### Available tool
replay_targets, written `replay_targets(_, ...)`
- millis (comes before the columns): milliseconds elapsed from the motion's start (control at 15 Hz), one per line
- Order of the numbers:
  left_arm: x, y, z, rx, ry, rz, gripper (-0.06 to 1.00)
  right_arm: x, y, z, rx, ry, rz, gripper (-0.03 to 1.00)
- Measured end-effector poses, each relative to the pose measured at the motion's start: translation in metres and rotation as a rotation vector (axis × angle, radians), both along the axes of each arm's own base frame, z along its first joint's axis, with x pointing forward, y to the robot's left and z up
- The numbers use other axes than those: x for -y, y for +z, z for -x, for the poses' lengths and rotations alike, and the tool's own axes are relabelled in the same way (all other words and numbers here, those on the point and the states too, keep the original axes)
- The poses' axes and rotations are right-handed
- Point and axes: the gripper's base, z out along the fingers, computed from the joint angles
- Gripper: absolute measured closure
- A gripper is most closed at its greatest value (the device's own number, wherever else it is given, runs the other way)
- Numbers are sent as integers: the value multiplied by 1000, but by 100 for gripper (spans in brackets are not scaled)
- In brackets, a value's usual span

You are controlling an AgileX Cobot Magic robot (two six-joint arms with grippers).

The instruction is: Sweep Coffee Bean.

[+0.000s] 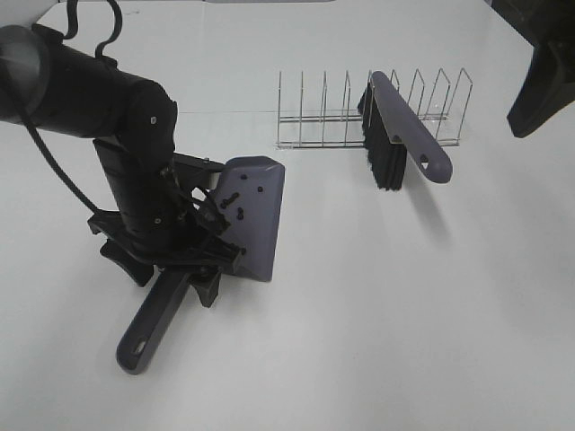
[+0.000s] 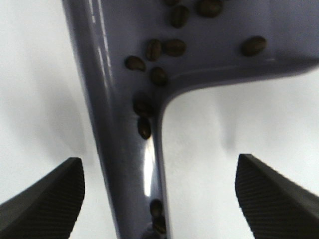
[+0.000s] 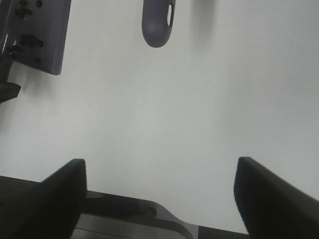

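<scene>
The grey-purple dustpan (image 1: 256, 211) lies on the white table left of centre, its handle (image 1: 153, 328) pointing toward the front. Several coffee beans (image 1: 235, 202) lie in its pan; the left wrist view shows them close up (image 2: 173, 47), some of them down in the handle's channel. My left gripper (image 1: 175, 274) is open and straddles the handle (image 2: 129, 164), with both fingers clear of it. The brush (image 1: 400, 135) leans in the wire rack. My right gripper (image 3: 159, 164) is open and empty, high over bare table.
The wire rack (image 1: 323, 117) stands at the back centre. The right arm (image 1: 539, 90) hangs at the top right corner. The right wrist view shows the dustpan (image 3: 40, 35) and the brush handle's tip (image 3: 158, 22).
</scene>
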Motion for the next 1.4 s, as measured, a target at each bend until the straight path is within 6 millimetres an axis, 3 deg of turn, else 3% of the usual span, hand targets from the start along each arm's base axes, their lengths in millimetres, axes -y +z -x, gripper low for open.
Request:
replay_targets(267, -3, 49, 4, 64, -18, 60, 21, 7, 14, 44, 78, -37, -16, 29)
replay_targets(400, -24, 78, -4, 105, 9, 52, 21, 10, 17, 63, 114, -38, -23, 29)
replay_targets(533, -55, 101, -18, 139, 76, 55, 21, 12, 17, 79, 139, -38, -27, 29)
replay_targets(600, -102, 129, -30, 202, 162, 61, 21, 14, 14, 95, 159, -35, -27, 29)
replay_targets(667, -131, 141, -33, 232, 228, 61, 21, 16, 12, 104, 169, -35, -26, 29)
replay_targets(867, -188, 167, -26, 271, 344, 40, 21, 17, 8, 120, 190, -35, -35, 29)
replay_targets(1000, -220, 184, -7, 312, 428, 35, 20, 19, 5, 132, 208, -35, -40, 29)
replay_targets(1067, -225, 188, 0, 321, 445, 34, 20, 20, 3, 138, 220, -34, -44, 29)
replay_targets(1133, -230, 189, 40, 340, 471, 30, 20, 21, -1, 148, 232, -34, -50, 29)
replay_targets(1400, -223, 184, 123, 465, 471, 50, 20, 27, -24, 168, 234, -37, -7, 29)
